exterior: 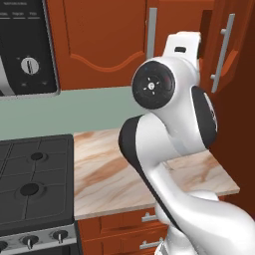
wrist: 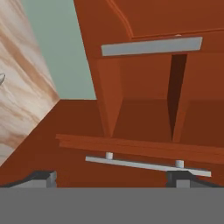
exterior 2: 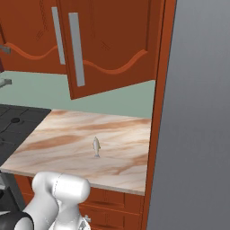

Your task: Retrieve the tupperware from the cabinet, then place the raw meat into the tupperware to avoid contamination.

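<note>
**Mia:** What was closest to the camera on the hand?

**Ben:** The gripper. Its two dark fingertips stood far apart, wide open, with nothing between them. Just past them was a grey bar handle on the edge of a cabinet door.

**Mia:** Was the cabinet open?

**Ben:** Yes. In the hand view I could look right into it. I saw red-brown walls, a shelf and a dark gap. I could not tell if the tupperware was in there.

**Mia:** And from the base?

**Ben:** In the left base view the big white arm stood in front, reaching up to the cabinet. The right door had swung out. In the right base view that door hung out over the counter.

**Mia:** Where was the raw meat?

**Ben:** The raw meat sat on the marble counter, alone, near the middle, well below the cabinet. It looked like a tiny silver fish.

**Mia:** What was farther away?

**Ben:** A black stove was left of the counter, and a microwave hung above it. Behind was a pale green wall.
</note>
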